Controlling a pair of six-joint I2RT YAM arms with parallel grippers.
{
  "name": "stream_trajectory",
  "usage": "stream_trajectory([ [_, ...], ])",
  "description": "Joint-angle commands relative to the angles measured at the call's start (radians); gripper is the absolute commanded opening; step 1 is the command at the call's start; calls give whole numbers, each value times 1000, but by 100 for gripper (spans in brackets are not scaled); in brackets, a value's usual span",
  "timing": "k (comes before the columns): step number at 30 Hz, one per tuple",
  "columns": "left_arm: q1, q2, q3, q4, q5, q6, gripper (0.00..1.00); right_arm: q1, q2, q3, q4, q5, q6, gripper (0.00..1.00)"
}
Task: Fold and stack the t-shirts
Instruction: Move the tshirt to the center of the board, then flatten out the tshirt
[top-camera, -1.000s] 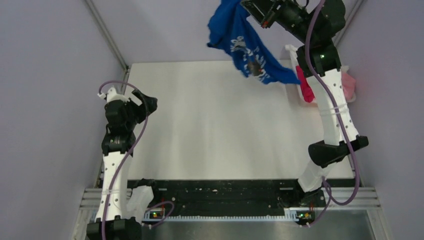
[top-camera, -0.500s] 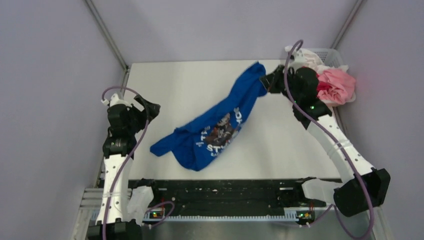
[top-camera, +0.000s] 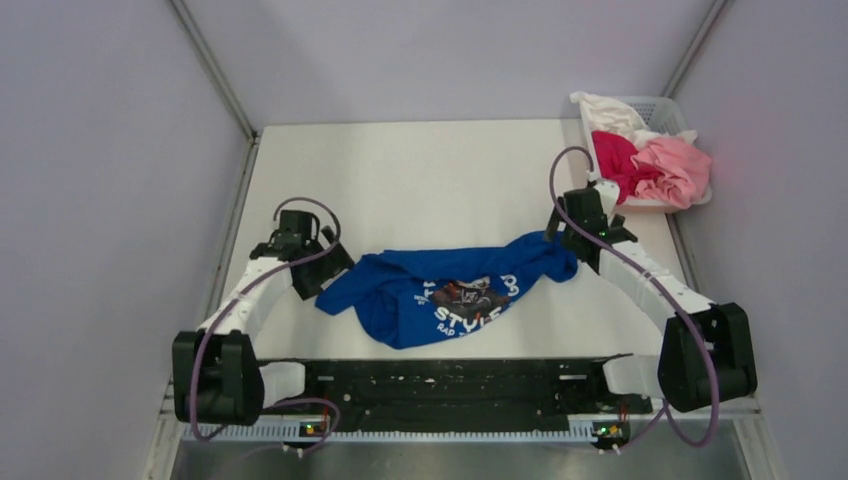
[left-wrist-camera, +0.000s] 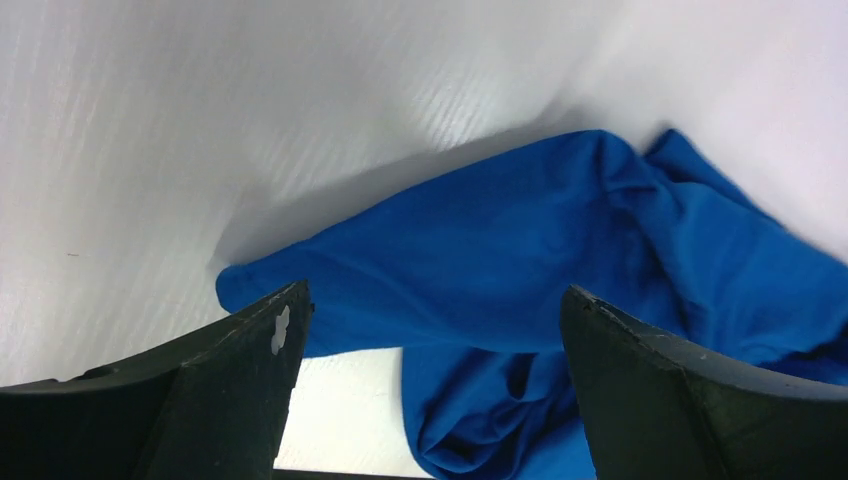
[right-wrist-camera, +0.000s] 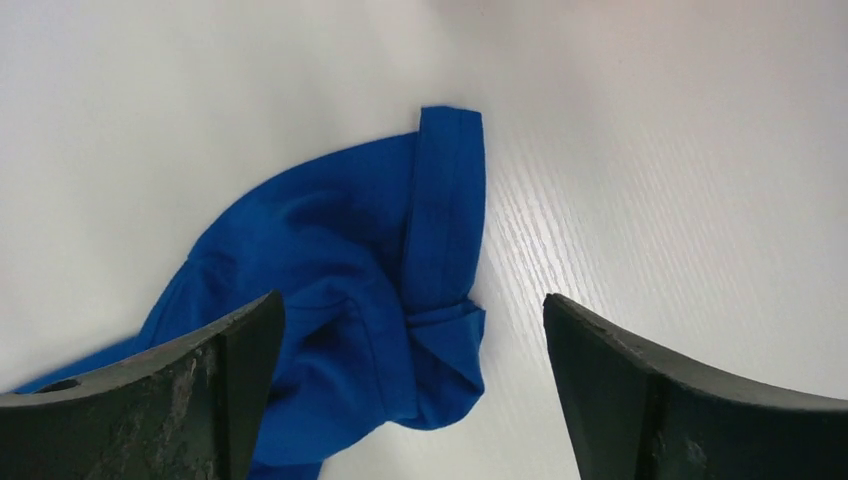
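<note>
As three tees (top-camera: 612, 160) fill one basket (top-camera: 668, 106), one blue tee (top-camera: 400, 300) sprawls.

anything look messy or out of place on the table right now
The blue t-shirt lies rumpled and twisted near the front of the table, its right end doubled over, not spread flat. At the far right corner, the pink t-shirt and the white t-shirt spill over the basket rim. Nothing looks damaged.

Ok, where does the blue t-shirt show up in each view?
Top external: the blue t-shirt lies crumpled just below centre, print up.
Left wrist: the shirt fills the centre and lower right.
Right wrist: the shirt sits left of centre, reaching the bottom edge.
Shared landmark: the white table beneath it.
</note>
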Motion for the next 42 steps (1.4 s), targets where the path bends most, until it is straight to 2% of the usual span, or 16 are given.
stream_trajectory([
  [1,-34,132,74,-43,-123,-9,98,112,-43,82,-32,209,-43,99],
  [4,-44,236,93,-26,-55,-9,95,170,-28,86,-5,101,-46,99],
  [7,-70,312,95,-24,-106,-33,93,239,-12,39,101,-80,-60,99],
  [10,-77,358,83,3,-116,-51,85,327,12,17,171,-173,-92,99],
  [12,-80,384,74,28,-103,-53,75,379,34,25,189,-218,-118,98],
  [13,-81,395,74,36,-99,-55,65,398,48,30,189,-238,-121,98],
  [14,-84,405,73,41,-95,-55,44,412,64,32,185,-258,-118,96],
  [15,-85,413,72,44,-94,-53,13,419,78,30,182,-265,-104,94],
  [16,-87,417,73,44,-92,-55,0,426,91,22,186,-270,-91,92],
  [21,-100,326,45,65,-121,-38,0,448,142,-41,264,-299,-9,79],
  [24,-108,231,23,70,-144,-17,0,476,174,-55,311,-298,13,66],
  [25,-110,200,17,72,-145,-11,0,481,186,-53,319,-291,22,56],
  [27,-115,137,2,77,-141,-4,0,483,205,-43,315,-256,46,20],
  [29,-121,67,-3,80,-129,-6,0,487,187,-32,303,-192,62,0],
  [37,-166,-222,134,81,-175,0,0,500,-101,101,268,-74,-50,0],
  [42,-177,-433,287,86,-186,16,0,502,-286,233,214,-199,-110,0],
])
